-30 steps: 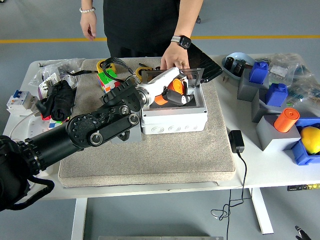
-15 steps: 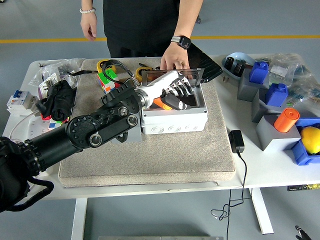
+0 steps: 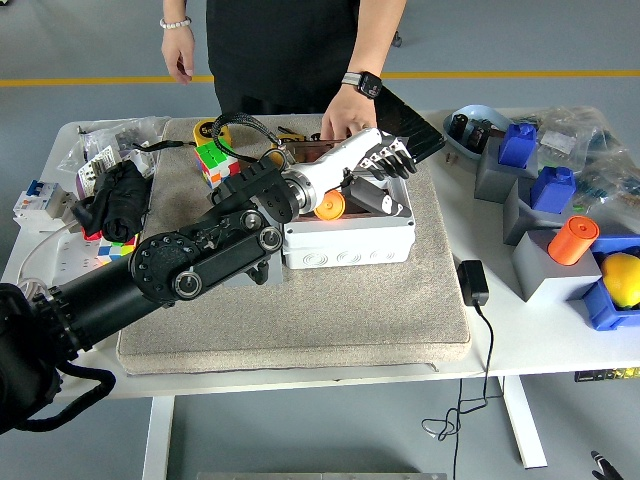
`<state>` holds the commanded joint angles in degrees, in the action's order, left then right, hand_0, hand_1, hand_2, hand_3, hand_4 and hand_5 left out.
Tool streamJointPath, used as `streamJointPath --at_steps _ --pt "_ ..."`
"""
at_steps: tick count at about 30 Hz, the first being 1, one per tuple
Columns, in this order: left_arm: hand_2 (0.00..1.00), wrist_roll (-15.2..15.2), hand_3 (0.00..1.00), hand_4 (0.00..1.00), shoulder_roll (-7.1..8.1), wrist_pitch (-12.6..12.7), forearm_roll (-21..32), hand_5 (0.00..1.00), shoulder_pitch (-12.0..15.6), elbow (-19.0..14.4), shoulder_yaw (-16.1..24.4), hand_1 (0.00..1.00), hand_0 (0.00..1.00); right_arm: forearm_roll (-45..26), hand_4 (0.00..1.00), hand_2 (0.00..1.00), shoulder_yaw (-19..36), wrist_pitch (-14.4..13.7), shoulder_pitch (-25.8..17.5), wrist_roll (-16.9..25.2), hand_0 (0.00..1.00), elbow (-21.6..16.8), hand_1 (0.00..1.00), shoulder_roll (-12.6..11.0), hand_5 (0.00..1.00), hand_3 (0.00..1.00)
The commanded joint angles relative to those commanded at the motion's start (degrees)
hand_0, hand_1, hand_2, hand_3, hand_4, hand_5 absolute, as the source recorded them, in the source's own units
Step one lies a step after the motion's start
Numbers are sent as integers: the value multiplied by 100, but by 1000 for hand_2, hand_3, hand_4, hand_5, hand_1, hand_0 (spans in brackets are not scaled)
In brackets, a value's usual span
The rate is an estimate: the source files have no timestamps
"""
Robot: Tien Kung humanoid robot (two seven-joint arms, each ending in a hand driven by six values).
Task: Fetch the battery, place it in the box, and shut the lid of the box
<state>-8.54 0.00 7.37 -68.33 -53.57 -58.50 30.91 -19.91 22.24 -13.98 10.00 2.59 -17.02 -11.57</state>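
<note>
The white box (image 3: pixel 350 240) stands open on the beige mat (image 3: pixel 300 320); its clear lid is up at the back, mostly hidden behind my hand. The orange battery (image 3: pixel 330 207) lies inside the box at its left side. My left hand (image 3: pixel 378 170) is raised over the back of the box, black fingers (image 3: pixel 392 156) spread near the lid's top edge, holding nothing. Whether they touch the lid is unclear. A person stands at the far side, one hand (image 3: pixel 345 115) resting on the table just behind the box.
A Rubik's cube (image 3: pixel 212 160) and a yellow tape measure (image 3: pixel 212 130) lie left of the box. A black adapter (image 3: pixel 472 282) and cable sit right of the mat. Grey and blue blocks (image 3: pixel 545 190), an orange cylinder (image 3: pixel 572 238) and a yellow ball (image 3: pixel 622 275) crowd the right side.
My left hand let go of the orange battery inside the box, then rose and moved back toward the lid with its fingers spread. The battery now lies in the box.
</note>
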Motion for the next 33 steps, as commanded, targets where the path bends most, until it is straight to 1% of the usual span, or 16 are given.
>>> streamJointPath --at_steps 2,3,4,6,7,8,9,13,15,20,21,24,26,28,32,33 --pt "544 -19 521 998 31 -5 -24 65 118 -205 124 618 521 4 872 635 -1 0 -3 -1 658 1 635 0 436 533" --pt "550 21 544 998 92 -5 9 186 205 -303 210 570 478 8 872 635 9 -4 -8 1 658 1 635 0 437 532" --pt "550 49 544 998 166 -14 75 186 301 -402 305 570 478 14 872 635 17 -5 -13 1 658 1 635 -1 437 532" --pt "550 92 544 998 266 -14 136 186 432 -523 425 570 478 17 872 635 21 -2 -20 -2 658 2 635 0 437 532" --pt "550 120 544 998 345 -10 117 186 530 -612 516 570 478 20 872 635 27 -2 -26 -1 658 3 635 1 437 532" --pt "550 138 544 998 435 -12 77 186 645 -717 622 570 478 24 872 635 32 -1 -31 0 658 3 635 3 437 532" --pt "574 153 556 952 504 -12 44 222 735 -799 705 606 498 28 872 632 39 0 -35 1 658 3 635 4 436 532" --pt "574 252 556 952 816 50 -103 222 1103 -1163 1042 606 498 38 872 632 47 4 -48 5 658 6 635 9 436 532" --pt "574 264 552 945 1001 65 -238 235 1286 -1352 1169 614 486 48 872 632 57 2 -44 7 657 6 634 11 436 532" --pt "574 227 552 945 1292 51 -386 235 1571 -1544 1299 614 486 59 872 632 79 -1 -31 7 657 5 634 6 436 532" --pt "573 201 551 954 1329 36 -408 257 1608 -1561 1313 608 471 59 872 633 79 -1 -29 5 658 6 635 6 435 532" --pt "573 127 551 954 1434 -10 -443 257 1702 -1605 1305 608 471 63 872 633 83 -1 -26 3 658 4 635 4 435 532" --pt "573 59 551 954 1465 -57 -466 257 1739 -1602 1263 608 471 64 872 633 77 -4 -28 2 658 3 635 2 435 532" --pt "571 19 549 955 1468 -93 -473 266 1744 -1575 1199 605 471 62 872 633 65 -6 -30 1 658 3 635 2 435 532" --pt "571 -40 549 955 1411 -142 -466 266 1710 -1475 1033 605 471 69 872 633 57 -15 -32 6 658 -1 635 5 435 532" --pt "566 -32 547 952 1389 -135 -446 266 1700 -1456 991 589 466 72 872 633 60 -18 -29 8 658 -2 635 6 435 532"
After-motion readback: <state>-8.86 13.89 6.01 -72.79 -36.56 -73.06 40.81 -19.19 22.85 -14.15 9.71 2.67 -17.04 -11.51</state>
